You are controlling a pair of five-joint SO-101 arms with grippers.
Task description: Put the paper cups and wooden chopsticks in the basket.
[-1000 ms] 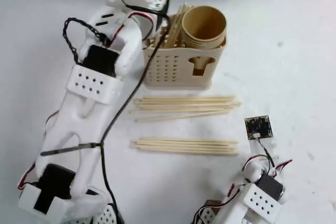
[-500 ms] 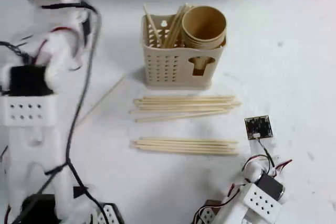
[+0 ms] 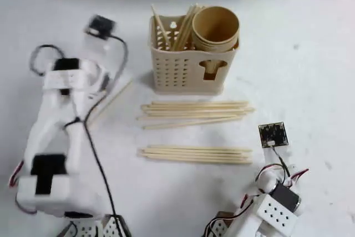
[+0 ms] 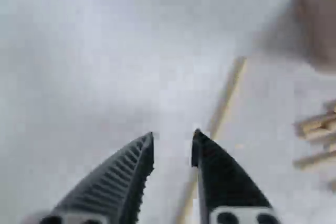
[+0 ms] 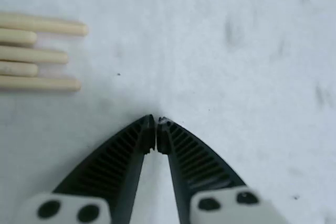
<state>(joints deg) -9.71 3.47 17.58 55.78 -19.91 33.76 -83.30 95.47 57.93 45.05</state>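
The perforated cream basket [image 3: 188, 67] stands at the back middle of the table, holding stacked paper cups [image 3: 215, 26] and several upright wooden chopsticks [image 3: 177, 26]. Two bundles of chopsticks lie in front of it, one near [image 3: 194, 110] and one farther forward [image 3: 194, 154]. A single chopstick [image 3: 111, 101] lies slanted left of the basket, beside the left arm [image 3: 61, 109]. My left gripper [image 4: 172, 140] hovers open over bare table, the single chopstick [image 4: 227, 95] running just past one finger. My right gripper [image 5: 156, 121] is shut over the table, beside chopstick ends [image 5: 37, 53].
The right arm [image 3: 274, 206] sits at the table's front right corner, its camera board [image 3: 273, 134] by the bundle tips. A black cable [image 3: 94, 154] trails along the left arm. The white table [image 3: 299, 70] stretches right of the basket.
The left arm drew away from the basket and swung to the table's left side, then came forward. A single chopstick came into sight on the table. The right arm stayed still.
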